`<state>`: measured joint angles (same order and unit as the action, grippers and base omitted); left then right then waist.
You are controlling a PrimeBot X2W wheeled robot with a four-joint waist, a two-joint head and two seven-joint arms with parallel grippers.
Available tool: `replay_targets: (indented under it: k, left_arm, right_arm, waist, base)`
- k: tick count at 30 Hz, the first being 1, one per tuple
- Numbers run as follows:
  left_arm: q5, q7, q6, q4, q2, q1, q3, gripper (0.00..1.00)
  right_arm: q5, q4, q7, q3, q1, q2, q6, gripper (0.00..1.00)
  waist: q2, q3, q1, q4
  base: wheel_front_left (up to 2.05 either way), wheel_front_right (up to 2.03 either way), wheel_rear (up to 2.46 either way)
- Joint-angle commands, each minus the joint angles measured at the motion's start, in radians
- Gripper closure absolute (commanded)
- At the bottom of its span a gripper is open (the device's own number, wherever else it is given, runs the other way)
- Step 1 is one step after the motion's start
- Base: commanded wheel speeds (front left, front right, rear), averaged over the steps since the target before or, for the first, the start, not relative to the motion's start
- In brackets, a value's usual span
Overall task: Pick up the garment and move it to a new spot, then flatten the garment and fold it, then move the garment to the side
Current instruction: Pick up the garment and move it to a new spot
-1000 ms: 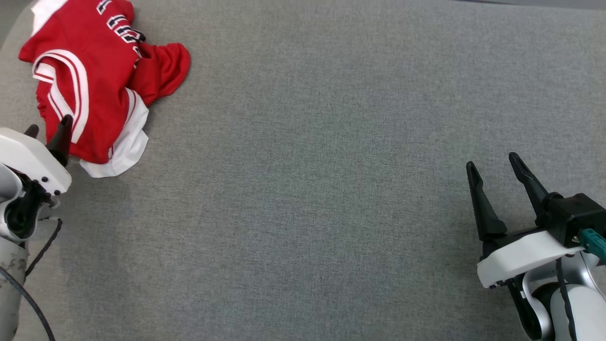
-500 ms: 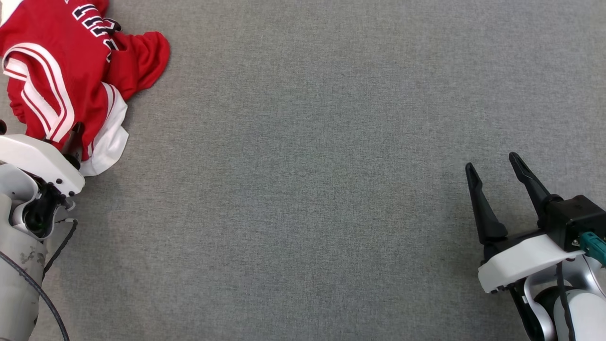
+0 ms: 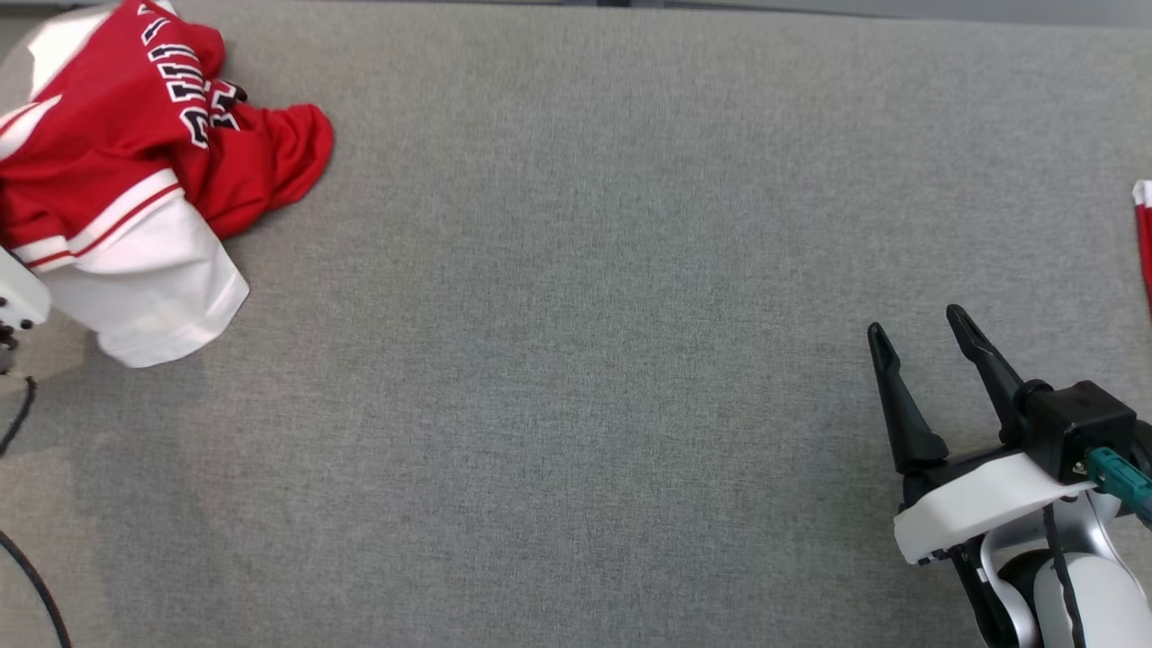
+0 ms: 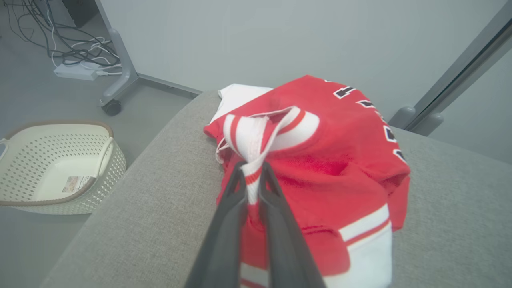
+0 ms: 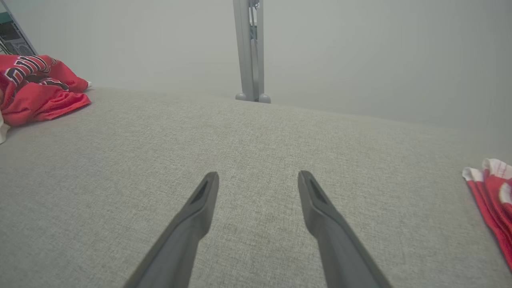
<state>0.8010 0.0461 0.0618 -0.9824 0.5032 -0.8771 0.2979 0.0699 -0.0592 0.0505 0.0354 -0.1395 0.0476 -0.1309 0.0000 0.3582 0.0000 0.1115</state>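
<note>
**Garment gripped, most of the task not yet done**

At the upper left of the head view the garment [image 3: 135, 171] lies bunched on the grey surface [image 3: 585, 360], red with white bands and dark letters. It is crumpled, not flat and not folded. In the left wrist view the left gripper [image 4: 252, 166] has its two fingers pressed together on a striped white and red band of the garment [image 4: 320, 160], and the cloth rises in a loop above the tips. So the grasp is made, and I judge the pick-up is only at its beginning, because most of the cloth rests on the surface.

In the middle of the head view the grey surface is wide, a likely place for the new spot.

At the lower right the right gripper [image 3: 913, 319] has its fingers wide apart and holds nothing. In its own wrist view it [image 5: 259, 175] hovers over the surface, well apart from the garment [image 5: 36, 96]. At the right edge lies another red cloth [image 3: 1143, 243].

What is left, as I judge: carrying the garment over, flattening, folding, moving it to the side.
</note>
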Motion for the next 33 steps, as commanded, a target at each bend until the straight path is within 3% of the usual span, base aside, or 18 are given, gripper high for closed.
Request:
replay_targets:
  k: [1, 11, 20, 26, 29, 33]
  left_arm:
    - [-0.011, -0.003, 0.002, 0.007, 0.016, -0.020, 0.005, 1.00]
    - [-0.101, 0.029, -0.003, 0.132, 0.131, -0.079, 0.067, 1.00]
    - [-0.156, 0.097, 0.009, 0.419, 0.168, -0.095, 0.138, 1.00]
    - [-0.158, 0.123, 0.021, 0.509, 0.105, -0.059, 0.196, 1.00]
    - [-0.156, 0.118, 0.021, 0.581, -0.024, -0.001, 0.280, 1.00]
    - [-0.145, 0.105, 0.027, 0.604, -0.139, 0.072, 0.357, 1.00]
  right_arm:
    - [0.011, 0.008, -0.012, -0.002, -0.007, 0.006, 0.000, 0.00]
    - [0.082, 0.116, -0.079, 0.021, 0.005, 0.006, 0.000, 0.00]
    - [0.111, 0.181, -0.116, 0.016, 0.033, 0.006, 0.000, 0.00]
    - [0.116, 0.187, -0.121, 0.016, 0.037, 0.006, 0.000, 0.00]
    - [0.118, 0.188, -0.122, 0.018, 0.028, 0.006, 0.000, 0.00]
    - [0.121, 0.187, -0.124, 0.017, 0.021, 0.006, 0.000, 0.00]
  waist:
    - [0.0000, -0.031, 0.0000, -0.004]
    - [0.0000, -0.181, 0.0000, -0.047]
    - [0.0000, -0.283, 0.0000, -0.127]
    - [0.0000, -0.292, 0.0000, -0.161]
    - [0.0000, -0.284, 0.0000, -0.198]
    - [0.0000, -0.269, 0.0000, -0.231]
  base:
    - [0.00, 0.00, 0.00]
    - [0.00, 0.00, 0.00]
    - [0.00, 0.00, 0.00]
    - [0.00, 0.00, 0.00]
    - [0.00, 0.00, 0.00]
    - [0.00, 0.00, 0.00]
